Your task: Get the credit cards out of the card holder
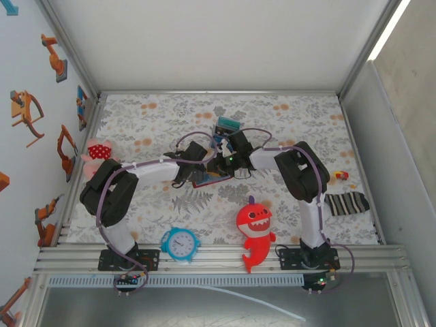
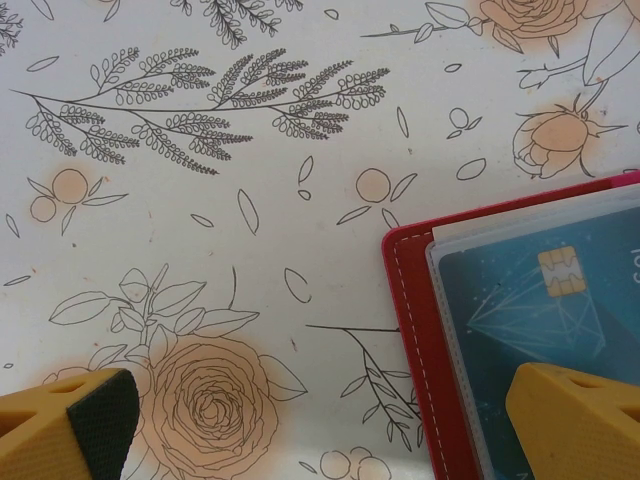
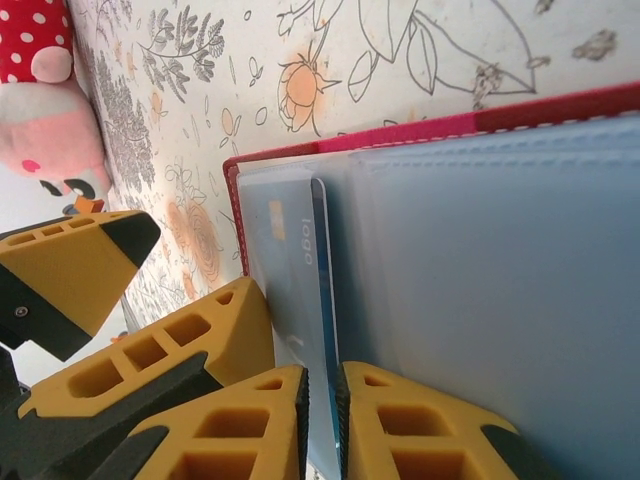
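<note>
The dark red card holder (image 1: pixel 204 181) lies open mid-table between both arms. Its red edge (image 2: pixel 410 330) and a teal credit card (image 2: pixel 520 310) with a gold chip sit under clear sleeves. My left gripper (image 2: pixel 320 405) is open; its right finger (image 2: pixel 585 425) rests over that card, the left one over bare cloth. A blue credit card (image 3: pixel 322 290) sticks out of the pale sleeves (image 3: pixel 500 260). My right gripper (image 3: pixel 322 382) has its pads closed narrowly on that card's edge. Another teal card (image 1: pixel 227 125) lies on the cloth farther back.
A pink plush (image 1: pixel 99 151) sits at the left edge, also in the right wrist view (image 3: pixel 40 110). A red shark toy (image 1: pixel 255 228) and a blue clock (image 1: pixel 180 244) lie near the front. A striped sock (image 1: pixel 346 202) is at the right.
</note>
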